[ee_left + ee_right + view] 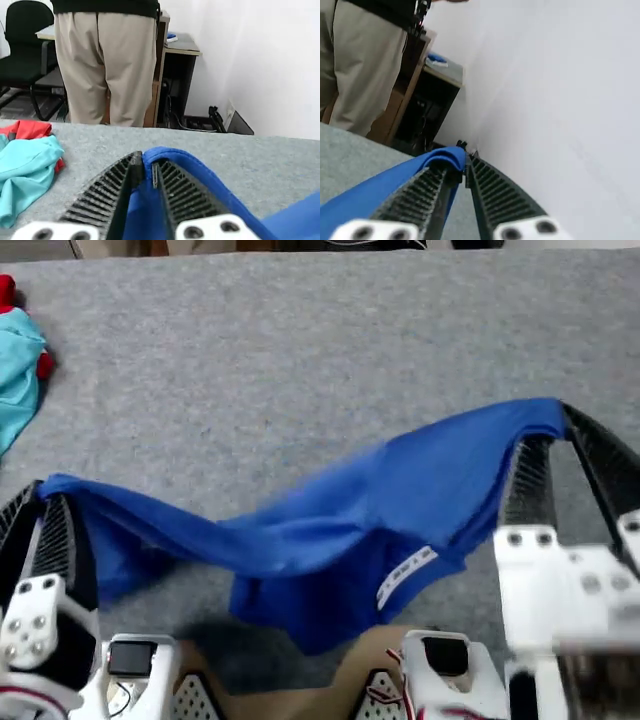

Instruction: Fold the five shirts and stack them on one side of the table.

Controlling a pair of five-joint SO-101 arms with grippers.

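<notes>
A blue cloth shirt [350,510] hangs stretched in the air between the two arms, above a grey felt-like worktop [300,340]. The left end effector [45,490] stands at the near left side of the worktop. Its black ribbed fingers are pressed together on one edge of the blue cloth shirt. In the left wrist view the same left end effector [145,160] pinches the blue hem [200,175], which folds over one finger.

The right end effector [558,420] is at the right side and a little farther from the arm bases. It also pinches the shirt, at the opposite edge. In the right wrist view this right end effector [465,165] has its fingers closed on a small roll of the blue cloth [380,195].

Between the two grips the shirt sags in the middle, and the lowest part hangs near the arm bases. A small white label [405,575] shows on this lower part. I cannot tell if the cloth touches the worktop there.

At the far left edge of the worktop, well apart from the blue one, lies a crumpled turquoise cloth shirt [15,370], with a red garment [25,129] touching it.
</notes>
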